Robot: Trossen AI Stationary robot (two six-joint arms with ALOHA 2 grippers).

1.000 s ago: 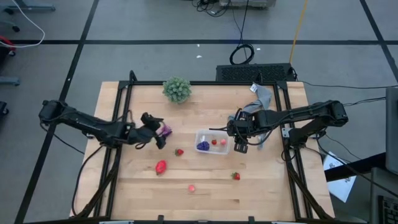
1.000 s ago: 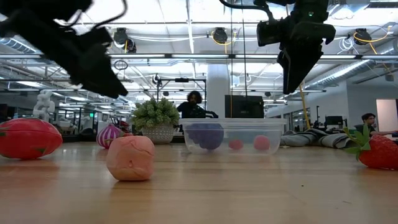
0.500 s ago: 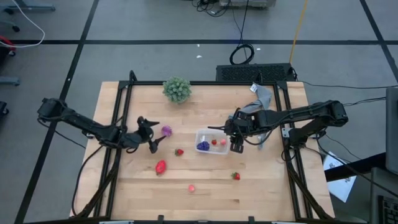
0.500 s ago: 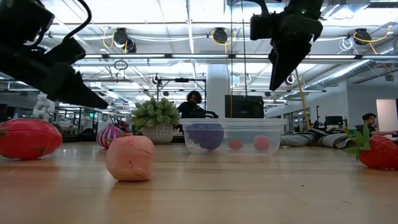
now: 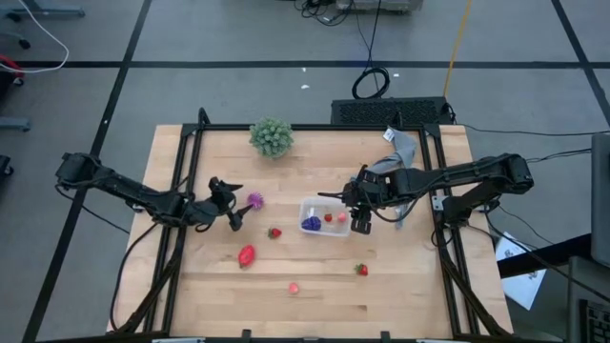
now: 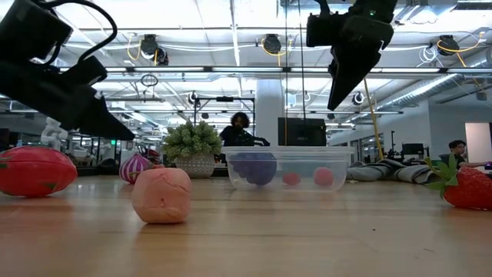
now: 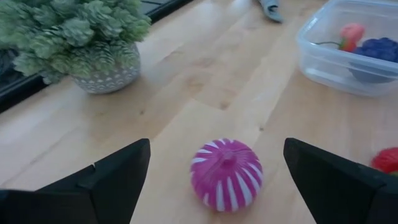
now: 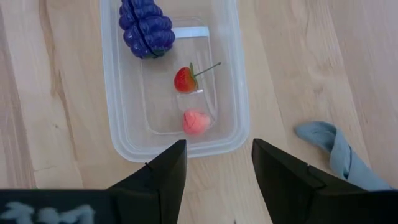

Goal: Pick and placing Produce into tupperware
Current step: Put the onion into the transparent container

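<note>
Left gripper (image 7: 211,171) jaws wide apart, magenta ball (image 7: 226,174) between them (untouched)

Wooden table (image 5: 400,286) bears tupperware (image 5: 322,230), fruits, plant (image 5: 272,137), cloth (image 5: 400,148).

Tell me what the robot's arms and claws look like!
Both arms are black and skinny, built from jointed tube pieces with thin black cables looping beside them. The left claw and the right claw each end in two dark, flat, wedge-shaped fingers. The right arm's fingers look the same. Pale markings show on the right claw.
</note>
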